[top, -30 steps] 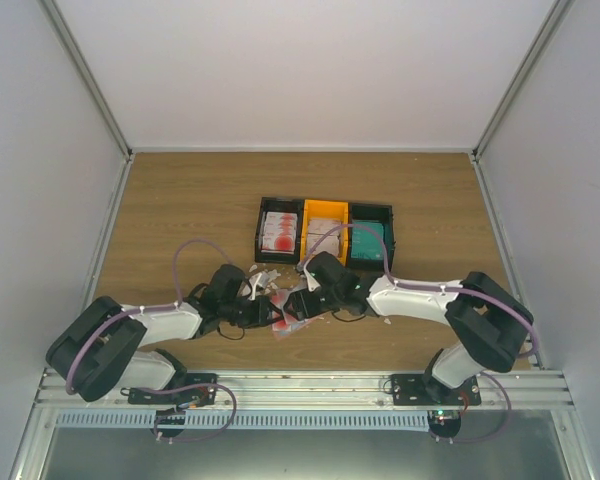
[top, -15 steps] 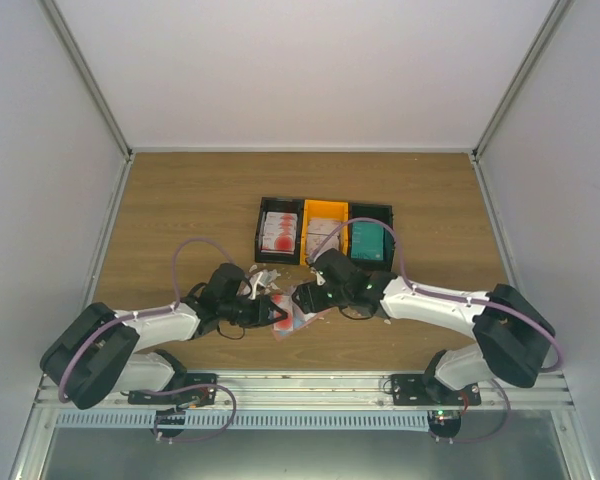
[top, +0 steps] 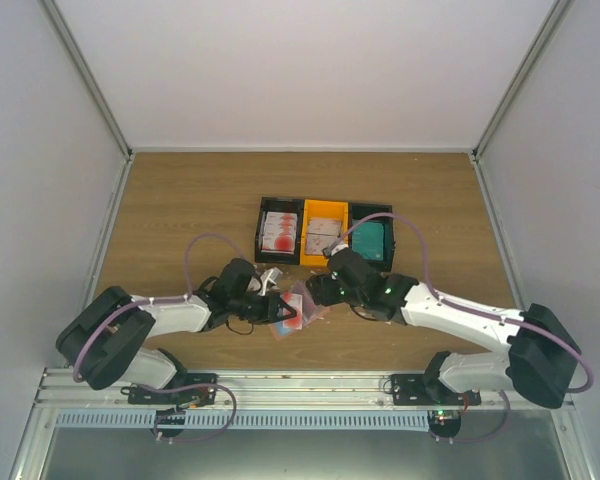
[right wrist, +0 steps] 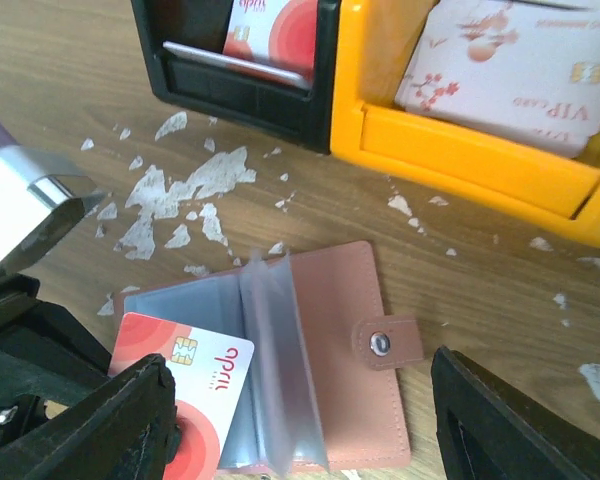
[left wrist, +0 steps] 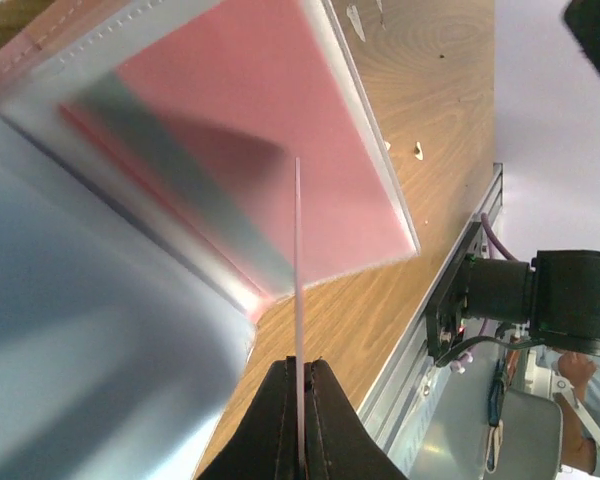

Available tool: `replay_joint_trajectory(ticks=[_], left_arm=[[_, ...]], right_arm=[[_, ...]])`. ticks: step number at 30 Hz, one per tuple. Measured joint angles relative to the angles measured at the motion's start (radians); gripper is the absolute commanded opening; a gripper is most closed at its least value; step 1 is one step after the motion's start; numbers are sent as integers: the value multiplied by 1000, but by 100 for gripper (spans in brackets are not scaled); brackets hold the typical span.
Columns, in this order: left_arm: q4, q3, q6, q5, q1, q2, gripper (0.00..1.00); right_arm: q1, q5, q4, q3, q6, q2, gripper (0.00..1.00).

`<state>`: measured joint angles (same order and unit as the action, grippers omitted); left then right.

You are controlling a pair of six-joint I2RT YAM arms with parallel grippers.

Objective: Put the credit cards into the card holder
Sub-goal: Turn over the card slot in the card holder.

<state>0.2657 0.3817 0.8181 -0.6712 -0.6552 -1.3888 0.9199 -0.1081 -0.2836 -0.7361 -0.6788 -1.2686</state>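
Observation:
The salmon-pink card holder [right wrist: 330, 330] lies open on the wood with its clear sleeves [right wrist: 270, 370] fanned up; in the top view the card holder [top: 300, 308] sits between the two grippers. My left gripper [left wrist: 300, 395] is shut on a white credit card with red print [right wrist: 185, 385], seen edge-on as a card [left wrist: 298, 280] whose far end meets the holder's sleeves [left wrist: 180, 170]. My right gripper [right wrist: 305, 425] hangs open over the holder, holding nothing. More credit cards [right wrist: 510, 60] lie in the tray.
A black-and-orange three-compartment tray [top: 325, 213] stands just behind the holder, with red-print cards [top: 279, 232], pale cards [top: 325, 235] and teal cards [top: 368, 240]. White scraps [right wrist: 180, 190] litter the wood before it. The table's metal front rail [left wrist: 430, 330] is near.
The left gripper has carried its card a little to the right, onto the holder. The right gripper has drawn back toward the tray and opened slightly wider.

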Motion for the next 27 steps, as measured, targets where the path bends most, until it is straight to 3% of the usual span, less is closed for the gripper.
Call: replay_joint_trajectory(ticks=[6,17,27], left_arm=[[-5,11,-8,45,-2,-6,0],[-117,11,-27,215,-2,148,0],[-193,1,-30,303,-2,233,0]], right_arm=[[0,-13,-12,3,33,17,64],[-2,46,-53,-24,124,-211,41],[-39,39,-51,-40,152,-300,30]])
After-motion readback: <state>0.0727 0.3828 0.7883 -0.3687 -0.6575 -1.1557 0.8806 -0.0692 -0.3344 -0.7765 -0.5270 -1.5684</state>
